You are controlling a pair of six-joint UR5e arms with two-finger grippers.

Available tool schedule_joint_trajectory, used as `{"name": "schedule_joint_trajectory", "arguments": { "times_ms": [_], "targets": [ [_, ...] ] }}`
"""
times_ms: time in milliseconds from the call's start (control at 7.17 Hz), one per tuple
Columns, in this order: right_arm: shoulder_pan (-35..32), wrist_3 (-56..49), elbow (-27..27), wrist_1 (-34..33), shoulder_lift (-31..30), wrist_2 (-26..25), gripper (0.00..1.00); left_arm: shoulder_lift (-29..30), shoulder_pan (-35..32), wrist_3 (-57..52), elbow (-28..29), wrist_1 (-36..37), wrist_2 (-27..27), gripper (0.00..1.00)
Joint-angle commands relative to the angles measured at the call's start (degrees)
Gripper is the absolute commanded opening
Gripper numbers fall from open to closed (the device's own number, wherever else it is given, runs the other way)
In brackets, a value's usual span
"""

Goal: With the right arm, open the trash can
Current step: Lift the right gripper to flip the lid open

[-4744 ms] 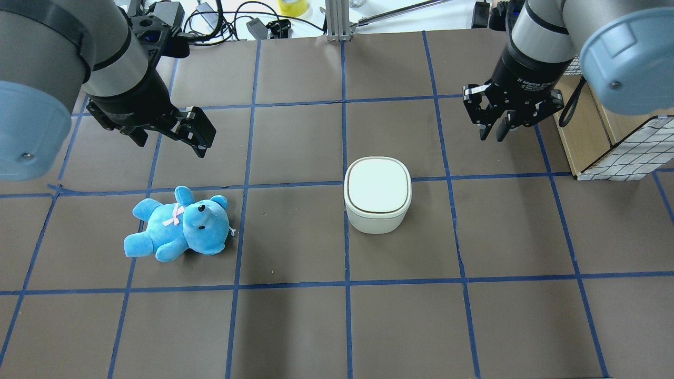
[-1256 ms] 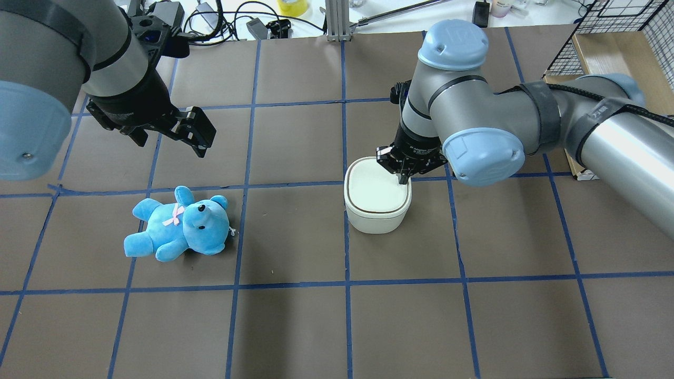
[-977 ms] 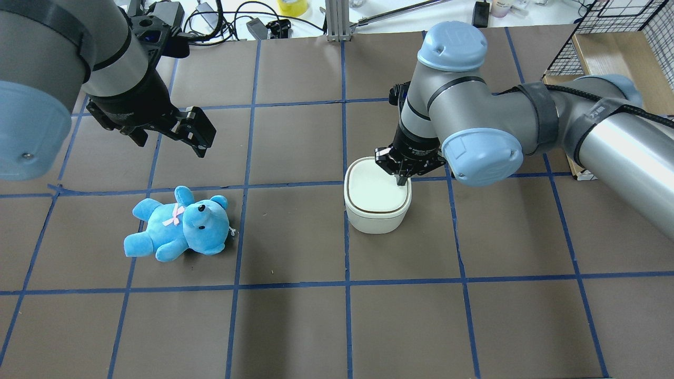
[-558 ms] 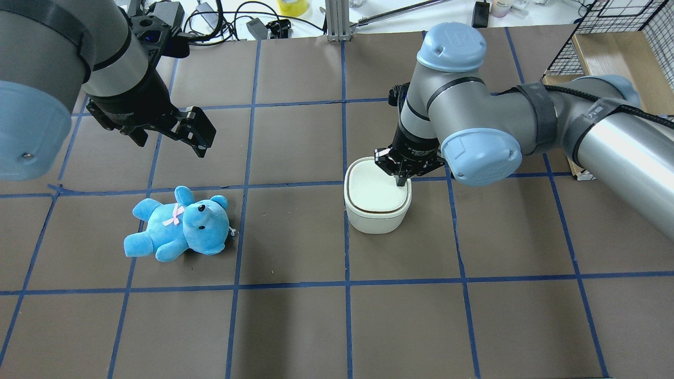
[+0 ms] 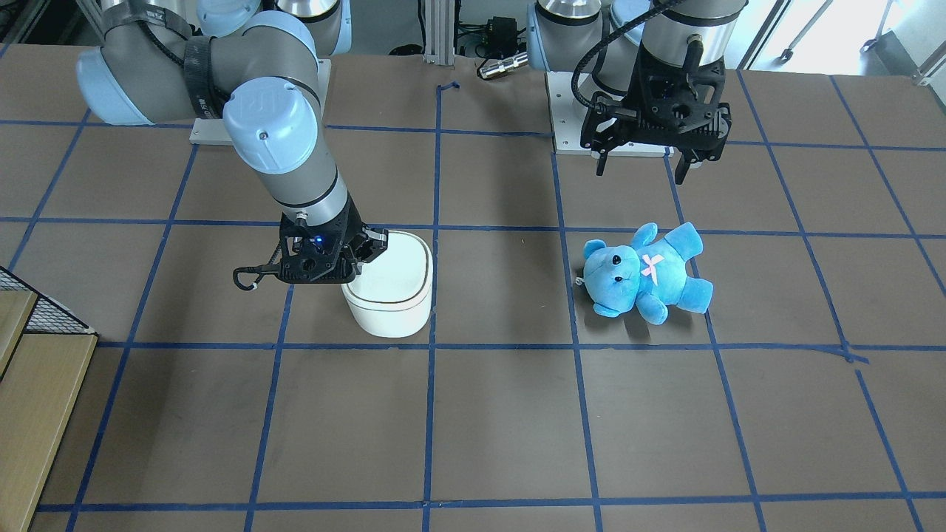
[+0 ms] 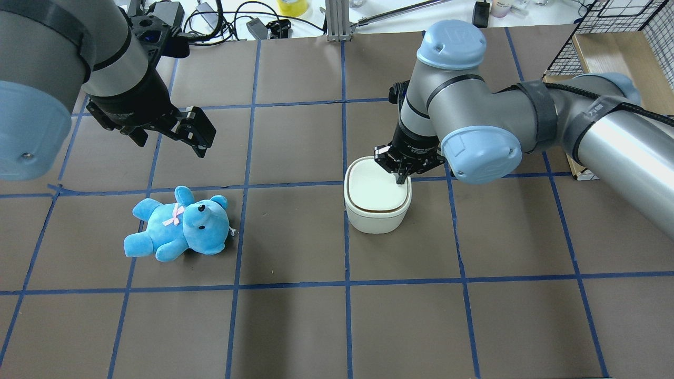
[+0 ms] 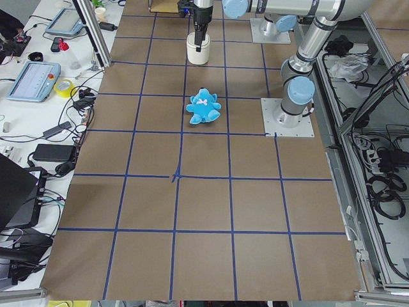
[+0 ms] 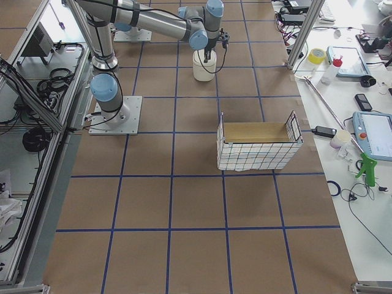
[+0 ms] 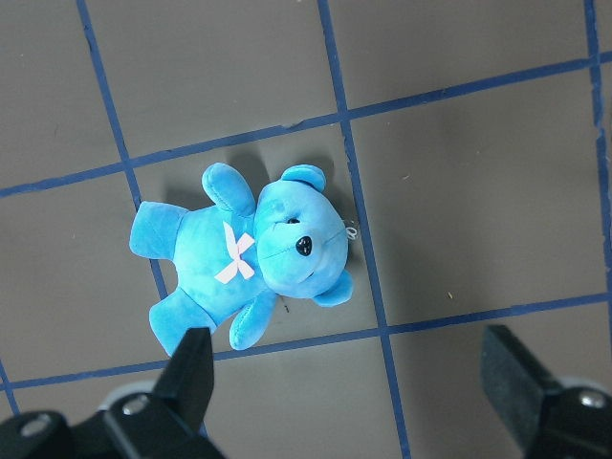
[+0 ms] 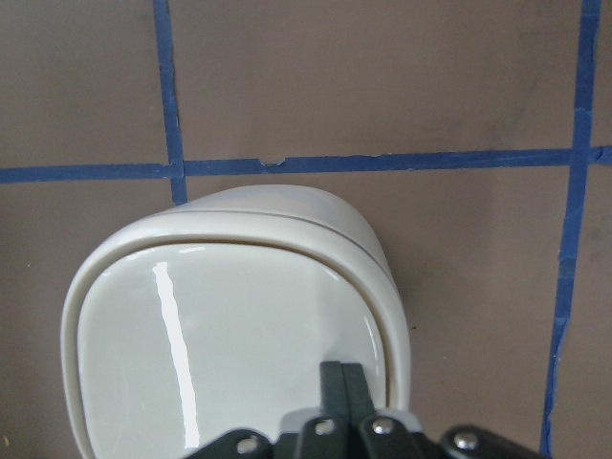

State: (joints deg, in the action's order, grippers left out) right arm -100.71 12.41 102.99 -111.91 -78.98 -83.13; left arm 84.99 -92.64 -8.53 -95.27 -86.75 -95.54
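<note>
The white trash can (image 6: 376, 213) stands near the table's middle, and it also shows in the front view (image 5: 388, 307). Its lid (image 10: 220, 335) is on and looks slightly tilted. My right gripper (image 6: 402, 179) is shut, fingers together, tips pressed down on the lid near its corner on the arm's side. The pressed fingertips (image 10: 342, 382) show in the right wrist view. My left gripper (image 6: 205, 145) is open and empty. It hangs above the table behind a blue teddy bear (image 6: 179, 223), which its wrist camera sees below it (image 9: 249, 253).
A wire-sided wooden box (image 6: 616, 47) stands at the back right, behind my right arm. Cables and tools (image 6: 221, 21) lie beyond the table's far edge. Blue tape lines grid the brown table top.
My right arm swung in from the back right to the trash can, and its gripper shut. Over the last second it has barely moved on the lid. The left arm is still.
</note>
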Motion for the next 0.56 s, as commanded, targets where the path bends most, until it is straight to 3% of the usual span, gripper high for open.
{"name": "schedule_joint_trajectory", "arguments": {
  "times_ms": [0, 140, 419],
  "targets": [
    [-0.6, 2.1, -0.6, 0.1, -2.1, 0.1, 0.04, 0.0, 0.0, 0.0, 0.0, 0.0, 0.0, 1.0],
    [-0.6, 2.1, -1.7, 0.3, -2.8, 0.0, 0.16, 0.0, 0.0, 0.0, 0.0, 0.0, 0.0, 1.0],
    [0.2, 2.1, -5.4, 1.7, -3.2, -1.1, 0.52, 0.0, 0.0, 0.0, 0.0, 0.0, 0.0, 1.0]
  ]
}}
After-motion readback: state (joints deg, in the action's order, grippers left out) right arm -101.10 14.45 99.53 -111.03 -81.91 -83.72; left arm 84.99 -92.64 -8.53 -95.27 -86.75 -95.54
